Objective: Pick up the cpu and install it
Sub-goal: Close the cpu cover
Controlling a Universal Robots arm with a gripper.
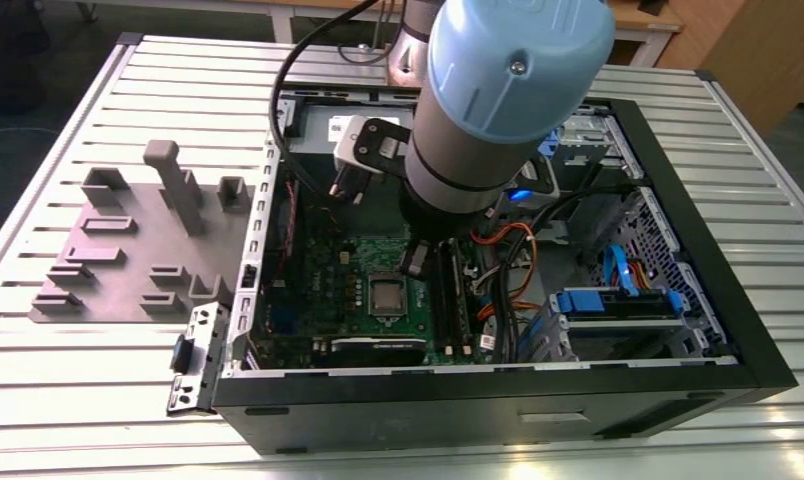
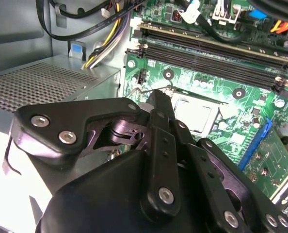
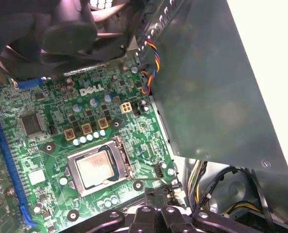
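**Cpu seated in socket, gripper empty**

In the exterior view the cpu (image 1: 386,293) lies flat in the socket frame (image 1: 371,296) at the frame's centre, just below the gripper (image 1: 417,258). The fingers (image 3: 145,213) are closed together and hold nothing. The chip is likely light, stiff and fragile underneath, so opposite edges are the place to grip.

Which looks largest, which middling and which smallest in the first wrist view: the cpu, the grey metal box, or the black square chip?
1. grey metal box, largest, though it also rises nearer the camera
2. cpu
3. black square chip, smallest
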